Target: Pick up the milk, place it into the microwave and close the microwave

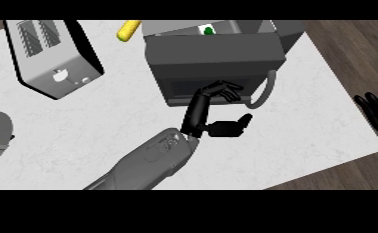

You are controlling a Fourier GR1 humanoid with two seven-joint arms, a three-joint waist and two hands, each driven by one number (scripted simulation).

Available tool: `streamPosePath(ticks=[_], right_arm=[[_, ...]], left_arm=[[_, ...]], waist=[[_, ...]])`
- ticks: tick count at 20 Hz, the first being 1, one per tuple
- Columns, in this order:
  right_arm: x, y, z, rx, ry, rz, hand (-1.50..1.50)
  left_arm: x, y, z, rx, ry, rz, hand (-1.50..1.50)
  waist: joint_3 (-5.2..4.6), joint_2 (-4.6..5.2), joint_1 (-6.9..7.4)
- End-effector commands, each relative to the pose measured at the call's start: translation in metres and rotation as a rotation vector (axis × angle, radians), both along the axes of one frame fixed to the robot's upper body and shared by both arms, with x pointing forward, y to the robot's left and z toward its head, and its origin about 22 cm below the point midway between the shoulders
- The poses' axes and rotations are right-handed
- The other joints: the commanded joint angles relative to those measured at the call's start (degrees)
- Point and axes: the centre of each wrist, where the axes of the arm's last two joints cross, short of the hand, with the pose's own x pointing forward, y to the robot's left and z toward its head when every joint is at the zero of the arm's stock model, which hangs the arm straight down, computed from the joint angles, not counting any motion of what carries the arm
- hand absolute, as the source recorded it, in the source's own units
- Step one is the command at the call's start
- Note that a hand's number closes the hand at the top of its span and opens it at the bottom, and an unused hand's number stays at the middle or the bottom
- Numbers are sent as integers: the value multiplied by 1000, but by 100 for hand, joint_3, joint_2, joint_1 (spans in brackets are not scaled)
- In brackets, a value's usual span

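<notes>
The grey microwave (221, 52) stands at the back middle of the white counter. Its dark door (184, 84), with a curved handle (270, 84), faces me and stands slightly askew to the body. Behind the door's top edge, a white milk carton with a green spot (207, 30) shows in the microwave's lighter inside. My left hand (203, 109) reaches up from the lower middle, its fingers (221, 88) lying against the door's window, bent slightly at the tips, thumb out to the right. Only the dark fingers of my right hand (367, 108) show, resting at the right edge.
A grey toaster (52, 57) lies at the back left. A yellow object (128, 29) sits between it and the microwave. A grey rounded thing (4, 133) peeks in at the left edge. The counter (310, 132) ends at the right, over wooden floor.
</notes>
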Motion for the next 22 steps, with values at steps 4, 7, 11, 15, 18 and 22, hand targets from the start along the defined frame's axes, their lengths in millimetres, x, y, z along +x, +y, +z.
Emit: streamPosePath(ticks=[4, 7, 11, 15, 18, 22], right_arm=[[13, -28, 70, -268, -232, -141, 150], [17, -28, 78, -300, -263, -171, 150], [21, -30, 92, -337, -299, -178, 150], [26, -28, 94, -342, -307, -188, 150], [29, -29, 96, -345, -324, -193, 150], [33, -28, 100, -357, -325, -201, 150]], left_arm=[[22, -1, 19, -45, 45, 130, -150], [30, -3, 31, -84, 30, 177, -150], [33, -3, 34, -109, 32, 195, -150], [31, -4, 32, -124, 27, 211, -150], [36, -3, 35, -131, 43, 226, -150], [36, -5, 35, -135, 25, 230, -150]], waist=[[-7, 44, -191], [-8, 96, -217], [-2, 153, -235], [2, 193, -198], [20, 219, -165], [16, 242, -206]])
